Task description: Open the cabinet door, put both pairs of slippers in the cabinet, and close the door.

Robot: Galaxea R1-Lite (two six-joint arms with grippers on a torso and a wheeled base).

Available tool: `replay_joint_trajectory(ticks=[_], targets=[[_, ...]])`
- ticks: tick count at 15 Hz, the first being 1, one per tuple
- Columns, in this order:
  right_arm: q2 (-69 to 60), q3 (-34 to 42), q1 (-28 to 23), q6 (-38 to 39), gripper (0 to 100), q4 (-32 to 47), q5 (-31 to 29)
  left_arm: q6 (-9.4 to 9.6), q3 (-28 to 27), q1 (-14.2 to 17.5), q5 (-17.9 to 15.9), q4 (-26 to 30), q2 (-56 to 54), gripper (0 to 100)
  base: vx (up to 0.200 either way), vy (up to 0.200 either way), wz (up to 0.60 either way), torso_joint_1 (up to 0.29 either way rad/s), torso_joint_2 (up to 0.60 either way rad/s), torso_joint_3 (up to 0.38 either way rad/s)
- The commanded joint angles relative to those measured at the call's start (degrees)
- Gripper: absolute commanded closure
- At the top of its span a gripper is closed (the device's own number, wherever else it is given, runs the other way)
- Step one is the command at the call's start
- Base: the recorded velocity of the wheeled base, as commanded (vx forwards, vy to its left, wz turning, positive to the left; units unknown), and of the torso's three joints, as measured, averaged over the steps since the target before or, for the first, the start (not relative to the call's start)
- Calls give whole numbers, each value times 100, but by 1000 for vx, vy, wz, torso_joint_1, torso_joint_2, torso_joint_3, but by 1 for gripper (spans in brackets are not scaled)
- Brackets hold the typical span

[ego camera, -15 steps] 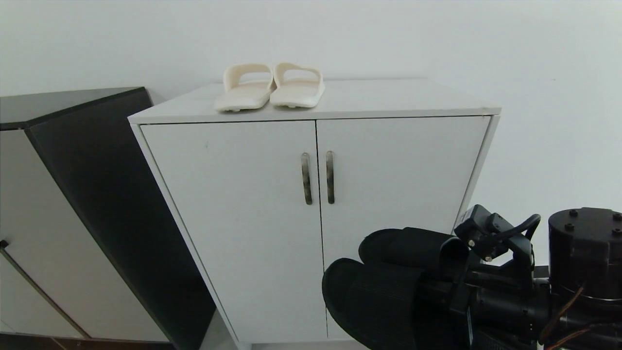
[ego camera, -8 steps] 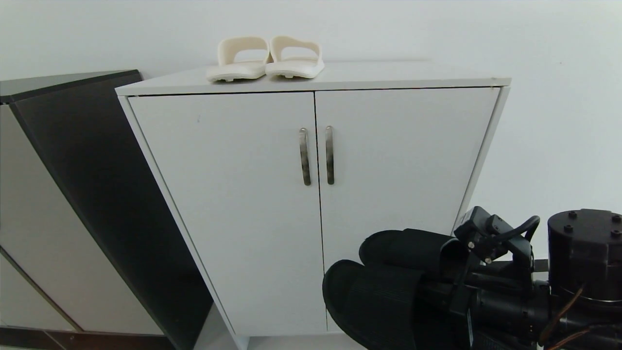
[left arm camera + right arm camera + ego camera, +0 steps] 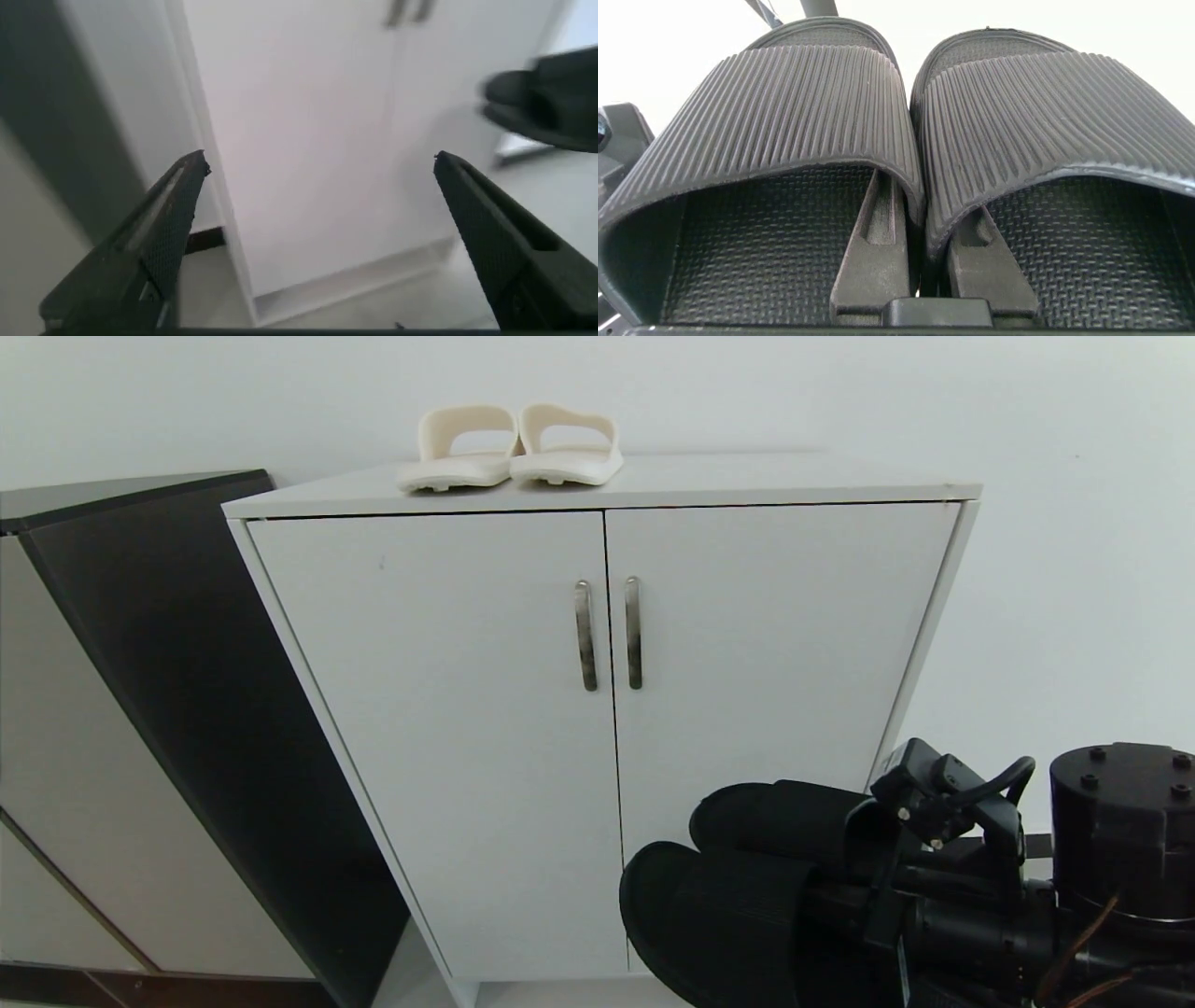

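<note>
Black ribbed rubber slippers [image 3: 906, 121] (light, bendy, grippy): right gripper [image 3: 924, 238] clamped on adjoining strap sides, 5 o'clock of shut white cabinet [image 3: 448, 728]; cream foam slippers [image 3: 513, 453] atop, 11 o'clock; left gripper [image 3: 322, 168] jaws apart.

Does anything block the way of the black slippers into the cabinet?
Yes. Both cabinet doors are shut, so the black slippers, clamped in the right gripper, cannot go in. The left gripper is open, low before the left door, nothing visible between them.

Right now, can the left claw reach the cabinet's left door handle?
Probably yes. The left claw is open and empty, facing the closed cabinet, and nothing blocks the left handle.
</note>
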Motion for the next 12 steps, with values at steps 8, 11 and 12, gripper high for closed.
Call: replay_joint_trajectory(ticks=[8, 11, 12], targets=[[231, -98, -26, -2, 100, -80, -75, -326, -1383, -3533, 827, -2984, 4717, 0, 0, 0, 0, 0, 0, 0], [249, -124, -26, -11, 100, -80, -75, -493, -2112, -3849, 1047, -3528, 5613, 0, 0, 0, 0, 0, 0, 0], [275, -212, -26, -11, 100, -80, -67, -493, -2385, -4008, 941, -3432, 5807, 0, 0, 0, 0, 0, 0, 0]])
